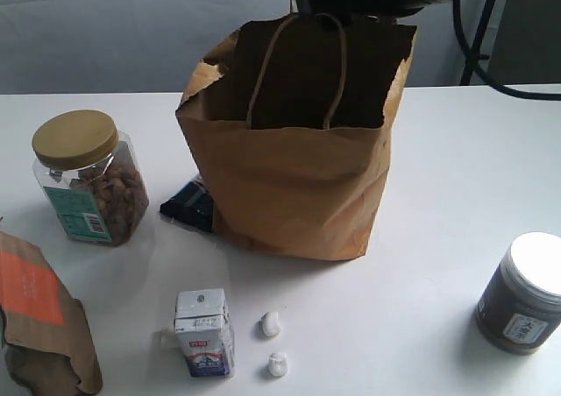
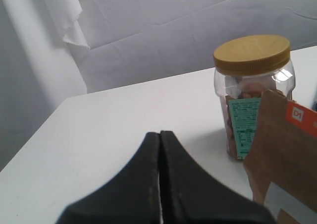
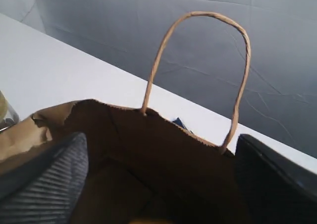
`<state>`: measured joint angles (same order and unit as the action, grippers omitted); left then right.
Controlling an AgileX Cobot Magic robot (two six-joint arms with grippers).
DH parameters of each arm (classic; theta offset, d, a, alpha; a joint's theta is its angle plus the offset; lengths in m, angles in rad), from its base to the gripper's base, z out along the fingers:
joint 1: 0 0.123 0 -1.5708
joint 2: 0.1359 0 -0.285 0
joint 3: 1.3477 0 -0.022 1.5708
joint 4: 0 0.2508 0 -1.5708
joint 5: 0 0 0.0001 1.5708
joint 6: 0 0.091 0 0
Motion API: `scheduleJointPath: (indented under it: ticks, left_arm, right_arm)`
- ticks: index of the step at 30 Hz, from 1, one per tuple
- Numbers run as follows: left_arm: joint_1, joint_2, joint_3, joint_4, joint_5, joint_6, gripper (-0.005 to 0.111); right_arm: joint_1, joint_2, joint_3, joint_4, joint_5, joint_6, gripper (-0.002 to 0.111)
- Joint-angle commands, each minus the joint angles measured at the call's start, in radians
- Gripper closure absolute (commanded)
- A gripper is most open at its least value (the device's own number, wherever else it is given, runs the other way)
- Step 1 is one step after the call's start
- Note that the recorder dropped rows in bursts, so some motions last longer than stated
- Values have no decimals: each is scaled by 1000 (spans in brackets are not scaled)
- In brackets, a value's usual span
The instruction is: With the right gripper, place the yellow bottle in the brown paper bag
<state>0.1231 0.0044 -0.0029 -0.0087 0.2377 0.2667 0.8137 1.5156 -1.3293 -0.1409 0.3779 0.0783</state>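
The yellow bottle (image 3: 143, 221) shows only as a small yellow patch low inside the brown paper bag (image 1: 298, 186), too little to be sure of it. The bag stands upright on the white table (image 1: 456, 168). The right gripper (image 3: 161, 144) hangs over the bag's mouth with its jaws spread wide. The left gripper (image 2: 160, 135) is pressed closed, near a jar of nuts (image 1: 88, 177) and a brown pouch (image 1: 39, 321).
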Motion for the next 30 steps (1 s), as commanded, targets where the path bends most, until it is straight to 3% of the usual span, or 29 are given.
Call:
scheduleJointPath:
  ticks: [1, 7, 10, 12, 14, 19, 25, 30]
  left_arm:
    - [-6, -4, 3, 0, -6, -2, 107]
    - [-6, -4, 3, 0, -6, -2, 107]
    - [-6, -4, 3, 0, -6, -2, 107]
    - [-6, -4, 3, 0, -6, -2, 107]
    - [-6, -4, 3, 0, -6, -2, 107]
    - [-6, -4, 3, 0, -6, -2, 107]
    - [-6, -4, 3, 0, -6, -2, 107]
    - [-6, -4, 3, 0, -6, -2, 107]
  right_arm:
    - [5, -10, -5, 4, -17, 0, 32]
    - [5, -28, -5, -8, -25, 0, 38]
    - [5, -111, -7, -15, -18, 0, 60]
    - [5, -211, -7, -27, 48, 0, 87]
    - [5, -290, -5, -85, 115, 0, 107]
    - [-22, -511, 109, -198, 157, 122, 108]
    - [-289, -730, 520, 13, -114, 102, 108]
    - [-426, -885, 819, 147, -366, -2, 108]
